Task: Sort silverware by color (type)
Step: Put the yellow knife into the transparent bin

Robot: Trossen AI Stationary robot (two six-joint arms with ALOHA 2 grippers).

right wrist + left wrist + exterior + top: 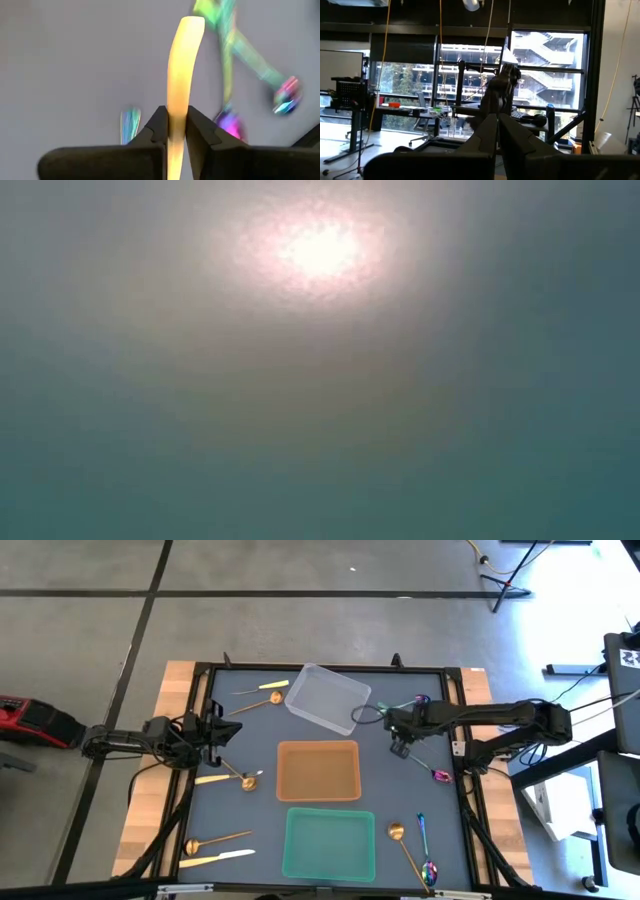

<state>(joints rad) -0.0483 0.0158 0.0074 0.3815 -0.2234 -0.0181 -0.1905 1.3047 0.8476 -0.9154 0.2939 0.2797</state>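
Note:
My right gripper hangs over the table between the clear bin and the right edge, shut on a pale yellow utensil. Rainbow spoons lie nearby. My left gripper waits at the left side, shut and empty, its fingers pointing level into the room. Yellow knives and copper spoons lie flat on the mat. The low view shows only a blur. My right gripper pinches the pale yellow utensil's flat shaft between its two fingers, coming from above and pointing down. The utensil runs along the fingers, and its rounded free end sticks out beyond the fingertips. Its other end is hidden behind the gripper.
The clear bin stands at the far middle, the orange bin in the centre and the green bin near the front edge. A black frame borders the dark mat. Open mat lies between the bins and the left-hand utensils.

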